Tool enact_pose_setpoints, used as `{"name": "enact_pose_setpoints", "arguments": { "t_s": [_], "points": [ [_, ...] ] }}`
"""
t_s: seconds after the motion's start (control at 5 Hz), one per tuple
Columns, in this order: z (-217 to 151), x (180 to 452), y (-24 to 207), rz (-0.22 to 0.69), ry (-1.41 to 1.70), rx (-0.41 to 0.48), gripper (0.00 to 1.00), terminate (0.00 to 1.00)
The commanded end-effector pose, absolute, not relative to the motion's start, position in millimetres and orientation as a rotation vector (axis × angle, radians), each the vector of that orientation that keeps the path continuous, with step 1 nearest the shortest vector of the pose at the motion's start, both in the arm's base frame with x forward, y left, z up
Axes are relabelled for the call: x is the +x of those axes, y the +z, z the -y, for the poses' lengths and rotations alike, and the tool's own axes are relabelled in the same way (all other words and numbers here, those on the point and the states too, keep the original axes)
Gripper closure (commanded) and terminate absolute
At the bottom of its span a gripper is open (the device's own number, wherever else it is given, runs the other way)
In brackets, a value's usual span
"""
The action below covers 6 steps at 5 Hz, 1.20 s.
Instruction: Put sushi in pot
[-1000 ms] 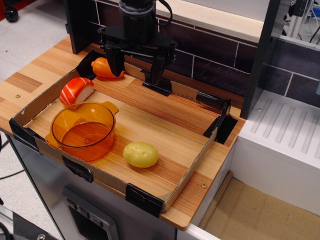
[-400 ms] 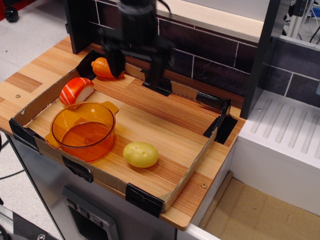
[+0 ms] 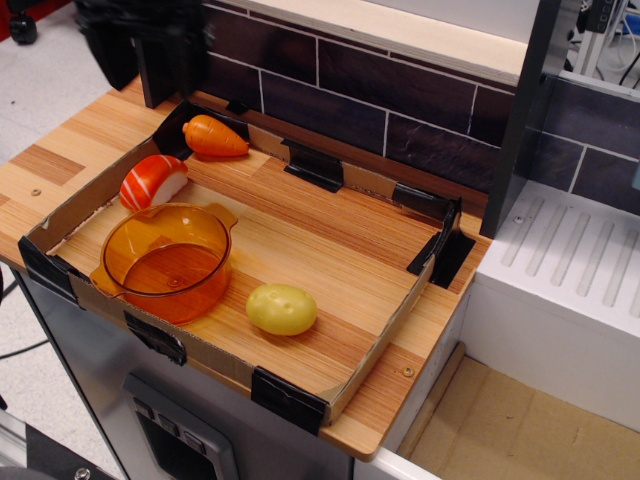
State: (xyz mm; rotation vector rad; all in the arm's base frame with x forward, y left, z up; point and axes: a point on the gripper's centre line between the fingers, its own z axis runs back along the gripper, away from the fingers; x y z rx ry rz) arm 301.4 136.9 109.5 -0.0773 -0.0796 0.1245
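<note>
The sushi (image 3: pixel 153 181), orange-red with white stripes on a white base, lies at the left of the cardboard tray, just behind the pot. The translucent orange pot (image 3: pixel 165 262) stands empty at the tray's front left. My gripper (image 3: pixel 150 55) is a dark motion-blurred shape at the top left, above the back left corner of the tray. It is behind and above the sushi and apart from it. Its two fingers show as separate dark prongs with nothing between them.
An orange carrot (image 3: pixel 213 137) lies in the tray's back left corner. A yellow potato (image 3: pixel 281 308) lies right of the pot. The shallow cardboard tray (image 3: pixel 385 340) has taped corners. A dark tiled wall is behind it and a white ribbed drainer (image 3: pixel 570 270) is to the right.
My gripper has swung left from above the tray's back middle to the top left corner, uncovering the carrot. The sushi, pot and potato have not moved.
</note>
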Motion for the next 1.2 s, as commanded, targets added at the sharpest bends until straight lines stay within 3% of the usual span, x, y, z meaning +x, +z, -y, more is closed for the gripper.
{"name": "enact_pose_setpoints", "arguments": {
  "t_s": [0.0,0.4,0.6,1.0],
  "points": [
    [-162,297,84,0.042,0.038,-0.053,0.0,0.0],
    [-158,300,44,0.024,0.003,-0.056,0.0,0.0],
    [-157,304,41,0.073,0.02,-0.069,0.0,0.0],
    [-160,304,25,0.061,0.038,-0.024,0.0,0.0]
  ]
}}
